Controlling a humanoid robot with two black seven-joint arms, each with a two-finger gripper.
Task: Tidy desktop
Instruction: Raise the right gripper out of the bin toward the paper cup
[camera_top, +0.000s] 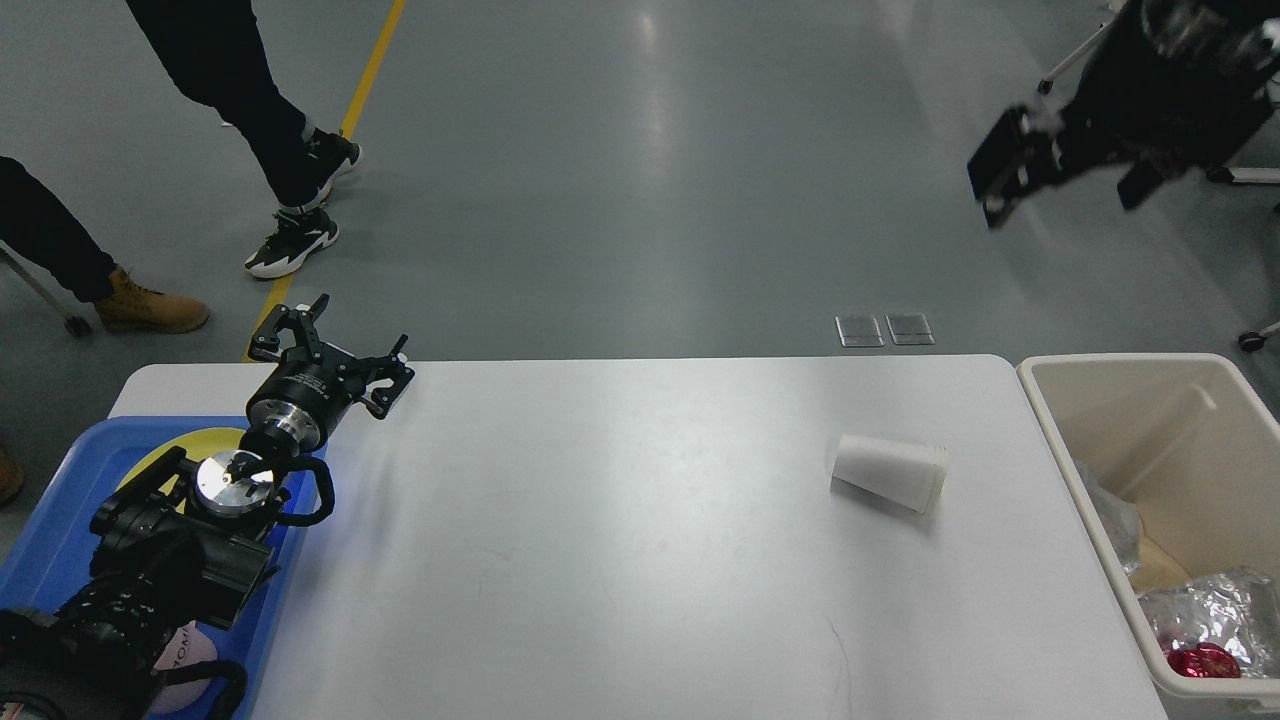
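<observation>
The desktop (620, 520) is a large white tabletop with rounded corners. A white paper cup (890, 472) lies on its side on its right part. My left gripper (340, 350) is open and empty, hovering over the table's far left corner, far from the cup. My right gripper (1040, 165) is a blurred dark shape high at the top right, over the floor beyond the table. I cannot tell its fingers apart.
A blue tray (60, 530) with a yellow plate (190, 445) sits at the left under my left arm. A beige bin (1060, 420) holding foil and a red wrapper stands off the right edge. People's legs (270, 120) stand on the floor behind.
</observation>
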